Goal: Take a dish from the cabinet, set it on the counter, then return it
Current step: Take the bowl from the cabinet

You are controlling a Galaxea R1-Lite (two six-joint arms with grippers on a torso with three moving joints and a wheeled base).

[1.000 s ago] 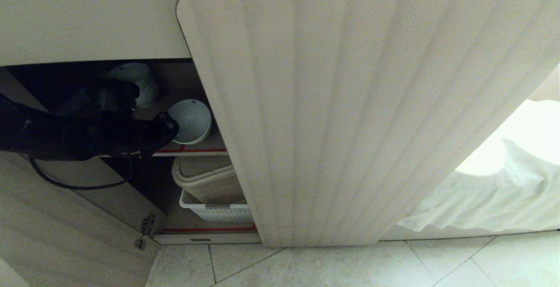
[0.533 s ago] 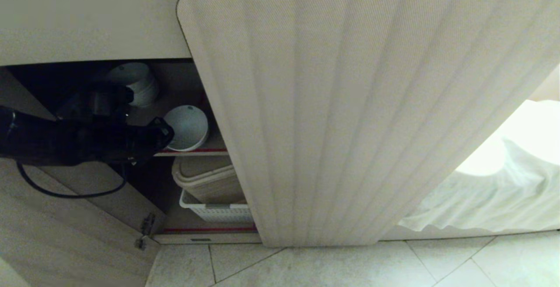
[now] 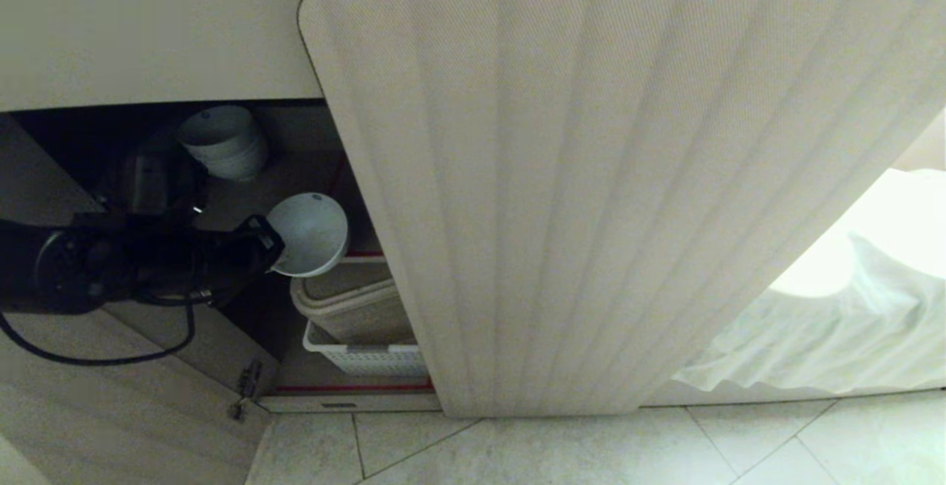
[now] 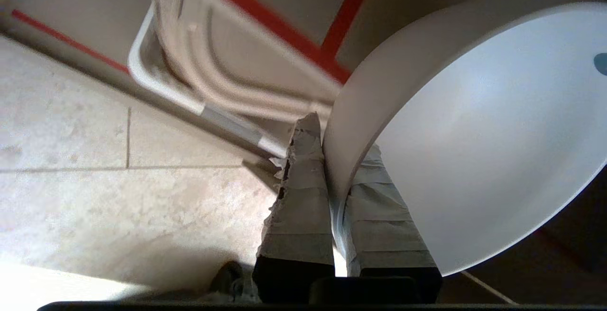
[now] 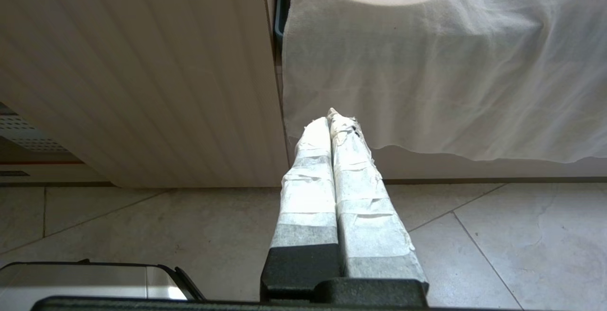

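While the left claw (image 3: 267, 242) reaches into the open cabinet (image 3: 325, 174), it is clamped on the rim of the bowl (image 3: 309, 233), one finger inside and one outside. In the head view the bowl sits at about 3 o'clock from the claw, tilted with its mouth toward the camera, in front of the red-edged upper shelf (image 3: 363, 254) and above a beige bin (image 3: 355, 307) standing in a white basket (image 3: 366, 355) on the lower shelf. At about 11 o'clock from the held bowl a stack of white bowls (image 3: 225, 141) stands deeper on the upper shelf.

The left wrist view alone shows the grip closely: the taped fingers (image 4: 298, 206) pinch the bowl's wall, and a small dark speck (image 4: 601, 63) marks the inside of the bowl. It also shows the basket, the red strips and the tiled floor (image 4: 95, 183) below.

The right wrist view shows what the head view does not: the right claw (image 5: 334, 121), its taped fingers pressed together on nothing, hanging low over the floor in front of the closed ribbed door (image 5: 142, 74), with a white cloth (image 5: 450, 64) at about 1 o'clock from it.

The head view shows the ribbed door filling the middle, the swung-open door (image 3: 111, 411) at 7 o'clock, the cloth at 4 o'clock, and pale floor tiles along the bottom.
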